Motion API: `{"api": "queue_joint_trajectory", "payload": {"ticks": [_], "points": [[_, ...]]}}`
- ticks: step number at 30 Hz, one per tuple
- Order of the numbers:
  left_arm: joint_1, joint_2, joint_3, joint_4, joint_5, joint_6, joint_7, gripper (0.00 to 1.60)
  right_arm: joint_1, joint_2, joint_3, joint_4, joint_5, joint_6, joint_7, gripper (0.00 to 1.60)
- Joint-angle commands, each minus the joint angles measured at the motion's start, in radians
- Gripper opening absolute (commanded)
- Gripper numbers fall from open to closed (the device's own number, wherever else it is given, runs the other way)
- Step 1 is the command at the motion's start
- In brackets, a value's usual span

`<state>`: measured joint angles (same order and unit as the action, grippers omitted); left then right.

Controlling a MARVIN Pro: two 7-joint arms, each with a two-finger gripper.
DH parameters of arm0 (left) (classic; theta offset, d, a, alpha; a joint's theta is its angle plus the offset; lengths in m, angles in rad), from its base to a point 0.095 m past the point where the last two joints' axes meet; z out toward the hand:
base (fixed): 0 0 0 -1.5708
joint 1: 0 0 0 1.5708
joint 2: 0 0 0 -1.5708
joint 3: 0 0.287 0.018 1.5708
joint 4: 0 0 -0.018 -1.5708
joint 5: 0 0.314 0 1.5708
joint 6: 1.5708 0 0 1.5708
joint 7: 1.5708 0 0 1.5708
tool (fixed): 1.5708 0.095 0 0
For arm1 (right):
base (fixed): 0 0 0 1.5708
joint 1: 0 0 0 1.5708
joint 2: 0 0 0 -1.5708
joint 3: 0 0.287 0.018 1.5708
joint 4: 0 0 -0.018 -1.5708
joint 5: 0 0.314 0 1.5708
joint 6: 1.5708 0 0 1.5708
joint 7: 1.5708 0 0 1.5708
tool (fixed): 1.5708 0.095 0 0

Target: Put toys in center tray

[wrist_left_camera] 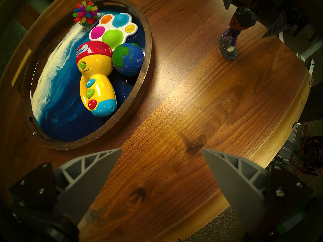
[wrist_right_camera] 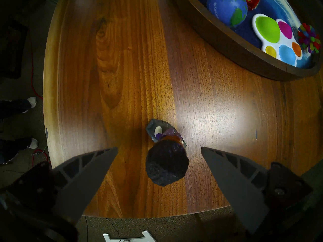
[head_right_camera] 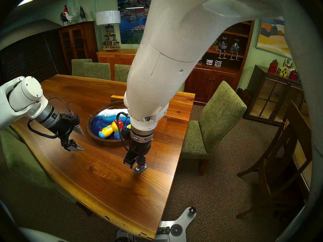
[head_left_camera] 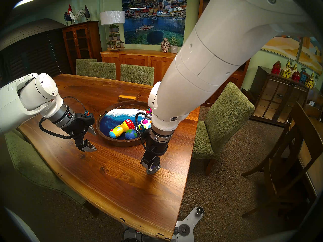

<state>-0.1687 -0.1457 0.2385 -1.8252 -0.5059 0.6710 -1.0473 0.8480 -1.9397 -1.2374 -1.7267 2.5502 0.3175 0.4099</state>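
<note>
While the right tool (wrist_right_camera: 159, 149) hangs over the near part of the wooden counter (wrist_right_camera: 218, 105), its two grey fingers (wrist_right_camera: 90, 168) stand wide apart on either side of the dark-haired figurine (wrist_right_camera: 167, 164), neither one touching it. Directly below the tool and between those fingers, the figurine stands upright on its clear base, outside the tray — its dark hair fills the middle of the right wrist view, with a white shoe and a purple leg showing past it.

Ahead of the right tool and off to one side sits the round wave-patterned tray (wrist_left_camera: 148, 44), well apart from the figurine. Inside it lie the yellow flashlight (wrist_left_camera: 96, 82) with its red head, the globe ball (wrist_left_camera: 128, 59) touching that head, the white bubble popper (wrist_left_camera: 113, 28) just beyond the globe, and the spiky rainbow ball (wrist_left_camera: 85, 13) at the popper's far edge.

Off the counter, the left tool (wrist_left_camera: 161, 150) is also spread wide and holds nothing — the tray's rim lies just ahead of one finger, and the figurine is far ahead of the other.
</note>
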Motion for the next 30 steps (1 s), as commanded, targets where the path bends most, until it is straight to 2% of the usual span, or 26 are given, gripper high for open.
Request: {"api": "queue_joint_trajectory", "payload": {"ticks": [1,11,13,15,17,20,21,30], "points": [[-0.029,-0.001,-0.027,-0.001,-0.002,0.000,0.002,1.60,-0.015,-0.011,-0.011,0.045,0.006,0.017,-0.009,1.60],[-0.029,-0.001,-0.028,-0.001,-0.002,0.000,0.002,1.60,-0.042,-0.035,-0.024,0.066,0.028,0.028,-0.031,1.60],[-0.029,-0.001,-0.028,-0.001,-0.002,0.000,0.002,1.60,-0.046,-0.038,-0.025,0.069,0.031,0.027,-0.033,1.51],[-0.029,-0.001,-0.028,-0.001,-0.002,0.000,0.002,1.60,-0.049,-0.040,-0.027,0.070,0.035,0.027,-0.035,1.26],[-0.029,-0.001,-0.028,-0.001,-0.002,0.000,0.002,1.60,-0.050,-0.042,-0.028,0.069,0.040,0.028,-0.037,0.88],[-0.029,-0.001,-0.028,-0.001,-0.002,0.000,0.002,1.60,-0.043,-0.045,-0.027,0.060,0.049,0.028,-0.045,0.17],[-0.029,-0.001,-0.028,-0.001,-0.002,0.000,0.002,1.60,-0.038,-0.046,-0.025,0.055,0.051,0.027,-0.047,0.00],[-0.028,-0.002,-0.027,0.000,-0.002,-0.001,0.002,1.60,0.048,-0.031,-0.011,0.042,0.036,0.044,-0.033,0.00]]}}
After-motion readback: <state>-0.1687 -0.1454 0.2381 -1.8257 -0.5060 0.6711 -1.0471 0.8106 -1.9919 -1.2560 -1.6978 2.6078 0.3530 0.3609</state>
